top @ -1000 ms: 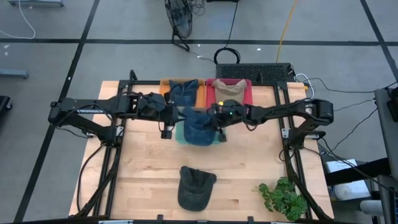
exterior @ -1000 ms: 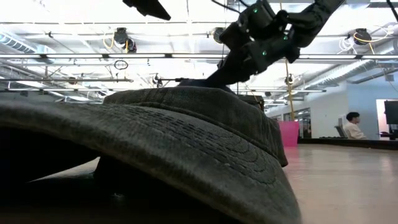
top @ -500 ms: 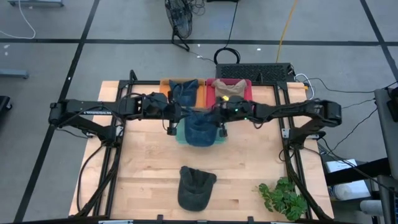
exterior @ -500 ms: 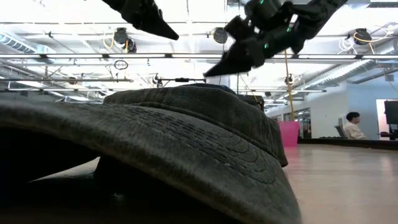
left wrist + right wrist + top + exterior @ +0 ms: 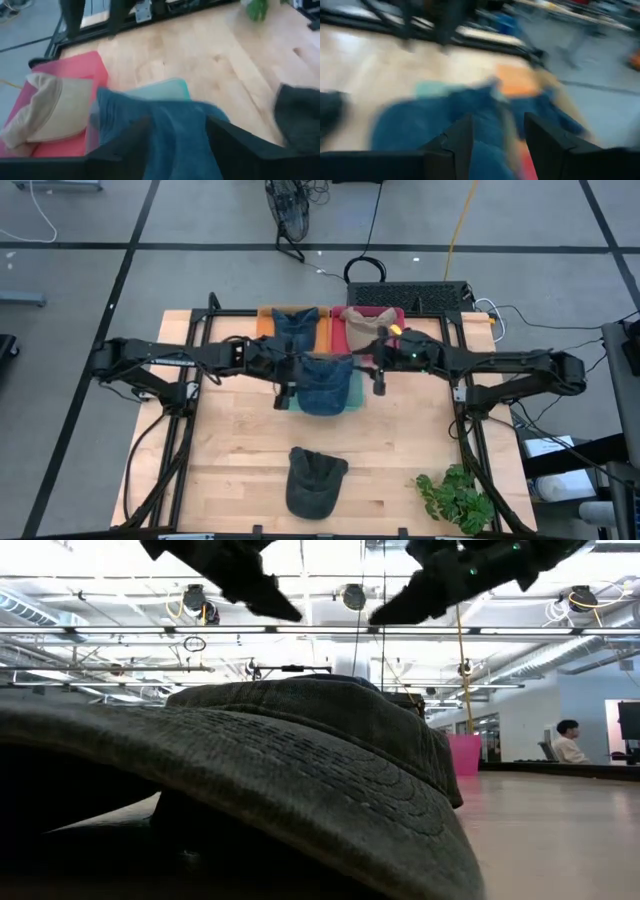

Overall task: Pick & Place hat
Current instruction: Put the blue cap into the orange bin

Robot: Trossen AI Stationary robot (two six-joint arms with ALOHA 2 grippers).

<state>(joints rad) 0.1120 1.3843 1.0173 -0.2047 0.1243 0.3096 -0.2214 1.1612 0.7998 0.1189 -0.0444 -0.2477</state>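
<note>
At the near edge of the table a dark hat lies flat, filling most of the low view, and a green plant sits at the near right corner

Farther in, near the table's middle, a blue hat rests in a teal bin, which shows at the hat's left side. The left gripper hangs just beside the hat's left edge and the right gripper just beside its right edge; each has its fingers spread apart and holds nothing. In the left wrist view the dark fingers stand parted above the blue hat, with cloth showing between them. The right wrist view shows the same, with its two fingers apart over blue cloth. In the low view both grippers hang in the air above the hats, their tips pointing toward each other

At the far edge lie two more bins side by side: an orange bin on the left bearing another blue hat, and a red bin on the right bearing a tan hat

Beyond the table a person sits far off in the room
</note>
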